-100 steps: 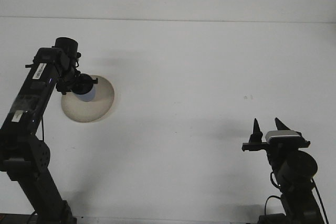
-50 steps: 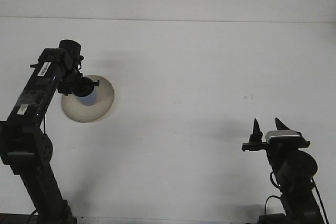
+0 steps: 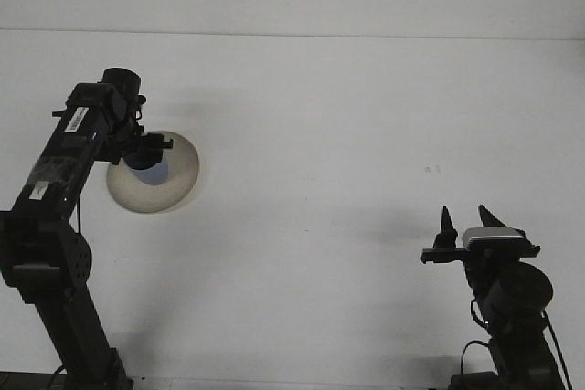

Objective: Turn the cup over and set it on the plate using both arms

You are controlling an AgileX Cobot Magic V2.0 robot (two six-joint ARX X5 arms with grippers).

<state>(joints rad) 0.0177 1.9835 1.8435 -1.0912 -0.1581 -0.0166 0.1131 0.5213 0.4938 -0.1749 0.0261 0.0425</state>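
Cup [image 3: 151, 169] sits between the left gripper [image 3: 139, 151]'s jaws over the plate [image 3: 154, 173], grip state unclear; careless withdrawal could topple it, while the right gripper [image 3: 467, 226]'s jaws gape.

left gripper [image 3: 146, 148]: lowered slightly over the plate [image 3: 178, 180] since half a second ago, fingers now lower on the cup | cup [image 3: 154, 169]: less of its pale blue side shows than before, mostly hidden under the gripper | left arm: upright as half a second ago, straighter than a second ago
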